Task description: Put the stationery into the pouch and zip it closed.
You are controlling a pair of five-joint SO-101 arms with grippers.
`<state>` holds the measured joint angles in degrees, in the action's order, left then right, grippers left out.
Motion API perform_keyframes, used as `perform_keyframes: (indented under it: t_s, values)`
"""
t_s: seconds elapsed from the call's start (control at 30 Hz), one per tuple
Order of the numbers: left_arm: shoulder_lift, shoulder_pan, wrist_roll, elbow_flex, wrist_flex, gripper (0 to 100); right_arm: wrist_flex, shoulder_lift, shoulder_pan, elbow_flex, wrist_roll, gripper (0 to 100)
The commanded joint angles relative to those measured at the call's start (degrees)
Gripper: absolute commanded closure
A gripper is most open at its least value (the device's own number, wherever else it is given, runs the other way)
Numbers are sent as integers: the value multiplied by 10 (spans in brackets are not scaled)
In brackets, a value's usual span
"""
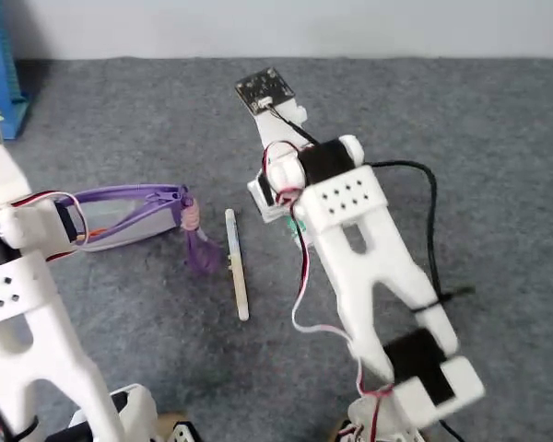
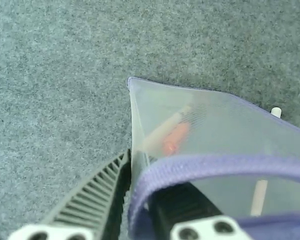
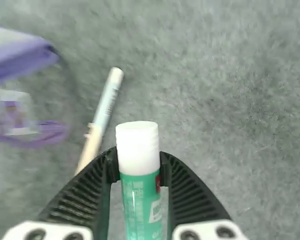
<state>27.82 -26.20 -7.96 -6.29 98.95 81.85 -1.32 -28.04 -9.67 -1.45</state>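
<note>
Pouch (image 1: 129, 214) | L hand (image 2: 138, 192) clamped on its rim | R hand (image 3: 137, 157) clamped on glue stick (image 3: 136, 137), near pen (image 1: 237, 267)

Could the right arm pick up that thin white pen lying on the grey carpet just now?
Probably not yet. The right gripper is shut on a green-and-white glue stick, so it has no room. The thin white pen itself lies bare on the grey carpet nearby, with nothing over it.
</note>
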Motion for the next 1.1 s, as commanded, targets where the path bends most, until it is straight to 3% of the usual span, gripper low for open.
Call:
perform_keyframes:
  t_s: [0.0,0.23,0.4,0.53,0.77,1.07]
  values:
    - [4,2,4,-6,-2,988,11,-84,-22,-15,40,991]
    - [4,3,4,-6,-2,988,-45,-206,-43,76,107,991]
    - [4,3,4,-4,-2,988,-144,-325,-44,159,142,991]
    - [5,4,4,5,-2,988,-226,-418,-85,238,154,991]
    - [5,40,4,14,3,988,-437,-532,-151,394,153,991]
    - [5,40,4,12,2,988,-734,-560,-225,532,151,991]
